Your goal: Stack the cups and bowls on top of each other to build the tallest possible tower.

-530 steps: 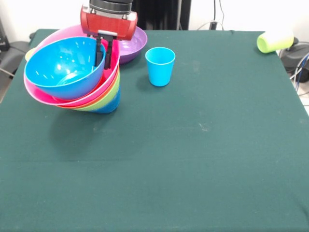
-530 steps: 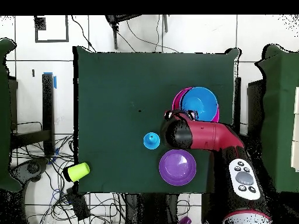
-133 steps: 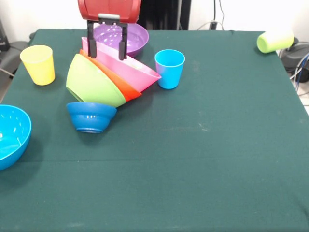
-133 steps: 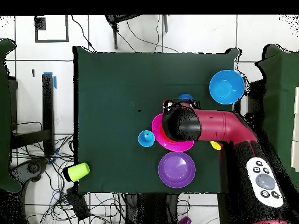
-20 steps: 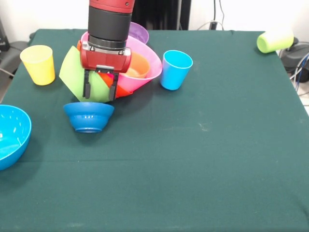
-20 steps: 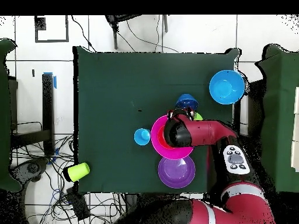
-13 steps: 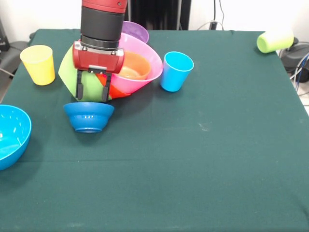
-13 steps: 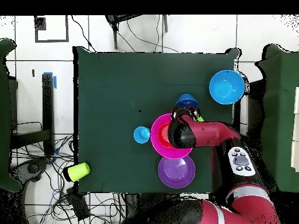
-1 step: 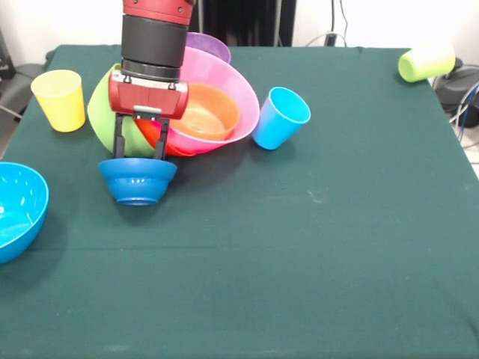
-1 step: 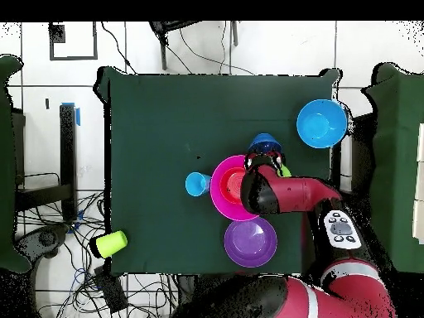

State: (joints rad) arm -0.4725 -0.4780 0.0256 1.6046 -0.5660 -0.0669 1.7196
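Note:
My gripper [image 9: 139,145] hangs open just above the small dark blue bowl [image 9: 138,179], its fingers [image 9: 119,140] in front of the tilted lime green bowl [image 9: 100,105]. Nested in the green bowl are an orange-red bowl [image 9: 160,139] and the large pink bowl [image 9: 224,84], all leaning to the right. A small orange bowl [image 9: 206,112] lies inside the pink one. The pink rim presses on the light blue cup [image 9: 281,117], which tilts right. In the overhead view my arm covers part of the pink bowl [image 10: 229,187], beside the light blue cup [image 10: 196,184].
A purple bowl [image 9: 211,46] stands behind the pile. A yellow cup [image 9: 60,99] stands upright at the left, and a light blue bowl [image 9: 18,211] sits at the table's left edge. A lime green cup [image 9: 425,63] lies on its side at the far right corner.
The gripper has shifted slightly left and lower. The pink bowl has tipped and slid further right, pushing the light blue cup into a tilt.

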